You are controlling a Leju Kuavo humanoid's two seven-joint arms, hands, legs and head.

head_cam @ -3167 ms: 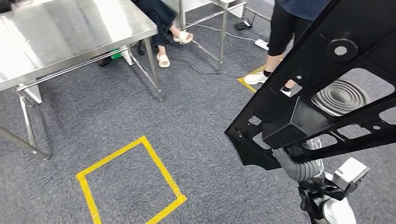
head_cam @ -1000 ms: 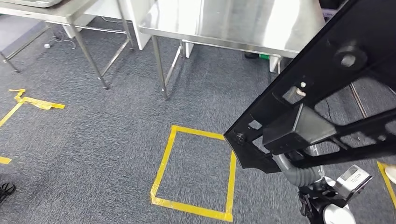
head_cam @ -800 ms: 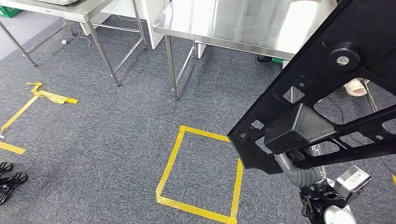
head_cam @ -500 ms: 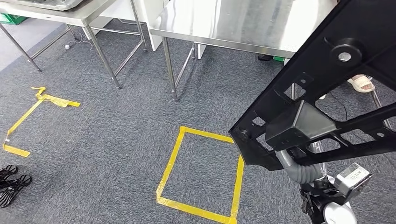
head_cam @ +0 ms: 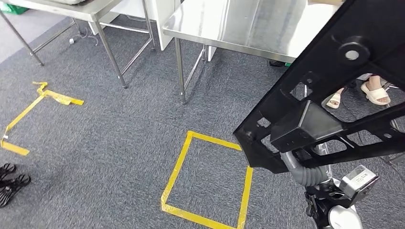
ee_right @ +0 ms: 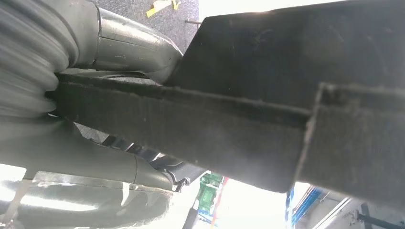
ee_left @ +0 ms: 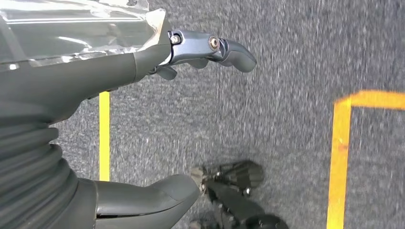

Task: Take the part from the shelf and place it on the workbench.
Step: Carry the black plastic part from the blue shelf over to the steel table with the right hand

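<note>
- A grey carpeted floor (head_cam: 119, 138) marked with a yellow tape square (head_cam: 207, 179) lay in front of a steel worktop (head_cam: 248, 24) at the upper middle of the head view; a second steel table (head_cam: 71, 7) stood to its left, and a person's sandalled feet (head_cam: 377, 93) showed beyond the worktop's legs.
- The part (head_cam: 334, 95), a large black skeletal frame, was carried in the air on the robot's right side, its long axis slanting from low near the body up toward the far right.
- The right robot hand (ee_right: 105, 138) was clamped around a bar of the part, thumb on one face and fingers on the other.
- The left robot hand (ee_left: 157, 119) hung over the carpet, fingers spread and holding nothing.
- The worktop lay ahead of and slightly left of the held part, so the right arm was the nearer one for setting it down.
- Compared with half a second earlier, the whole scene had shifted a little as the camera moved: the tape square and worktop sat slightly further right and the feet had come more into sight; the part kept its place in the view.
</note>
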